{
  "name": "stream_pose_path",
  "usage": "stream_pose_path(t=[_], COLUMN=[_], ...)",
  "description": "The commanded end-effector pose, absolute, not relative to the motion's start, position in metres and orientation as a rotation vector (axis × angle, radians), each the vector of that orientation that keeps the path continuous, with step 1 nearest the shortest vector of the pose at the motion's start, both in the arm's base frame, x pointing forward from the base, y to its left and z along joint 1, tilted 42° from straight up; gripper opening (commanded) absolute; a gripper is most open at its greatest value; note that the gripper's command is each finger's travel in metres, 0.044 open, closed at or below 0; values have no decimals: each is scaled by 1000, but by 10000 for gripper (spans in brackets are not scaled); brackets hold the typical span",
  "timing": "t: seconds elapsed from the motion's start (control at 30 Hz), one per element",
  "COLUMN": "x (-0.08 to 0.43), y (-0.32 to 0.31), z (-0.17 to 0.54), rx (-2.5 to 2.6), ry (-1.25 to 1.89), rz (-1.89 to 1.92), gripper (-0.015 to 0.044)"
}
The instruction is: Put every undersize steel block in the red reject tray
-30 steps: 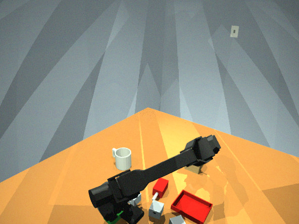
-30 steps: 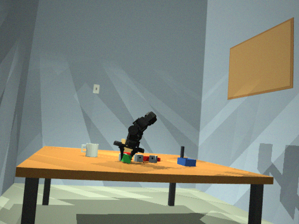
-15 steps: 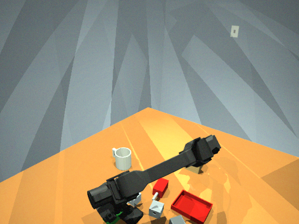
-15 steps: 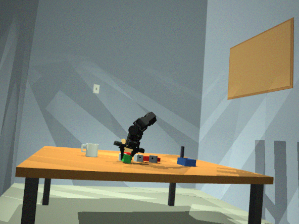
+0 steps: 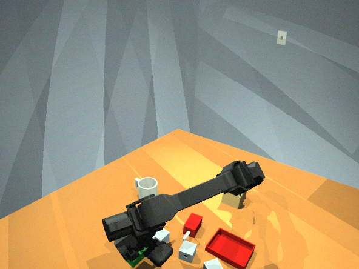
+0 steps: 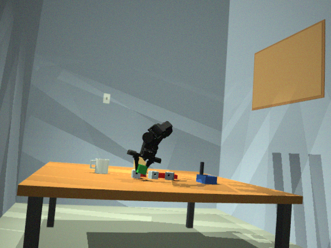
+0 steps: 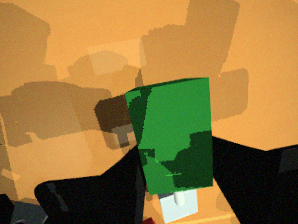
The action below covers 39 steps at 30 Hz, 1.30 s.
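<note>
My gripper (image 5: 140,254) (image 6: 142,168) (image 7: 169,139) is shut on the green GO gauge (image 5: 136,260) (image 6: 142,170) (image 7: 180,115), raised above the table. The gauge's pale pin (image 7: 179,198) shows in front of a steel block (image 5: 162,235) (image 6: 135,175) (image 7: 170,212); its rounded end seems to be outside the block. That block's hole is hidden in the wrist view. A second steel block (image 5: 187,252) (image 6: 153,175) and a third (image 5: 213,265) (image 6: 169,176) stand in a row with it. The red reject tray (image 5: 209,246) looks empty in the top view.
A red block (image 5: 193,224) with a pale pin lies behind the middle steel block. A white mug (image 5: 148,189) (image 6: 102,166) and a wooden block (image 5: 233,200) stand farther back. A blue base (image 6: 206,179) with a black post stands right in the exterior view.
</note>
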State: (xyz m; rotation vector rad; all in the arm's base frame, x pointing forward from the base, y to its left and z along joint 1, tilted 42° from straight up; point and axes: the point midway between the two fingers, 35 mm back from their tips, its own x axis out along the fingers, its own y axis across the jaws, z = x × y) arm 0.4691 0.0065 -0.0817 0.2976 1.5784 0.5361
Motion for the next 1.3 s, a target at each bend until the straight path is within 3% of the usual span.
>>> stream_pose_path(t=[0.0, 0.33, 0.7, 1.27], x=[469, 468, 437, 437], y=[7, 12, 88, 112], z=[-82, -73, 48, 26], rx=[295, 330, 885, 895], ry=[1580, 1589, 1739, 1741], rz=[538, 521, 222, 219], gripper=[0, 0, 0, 0])
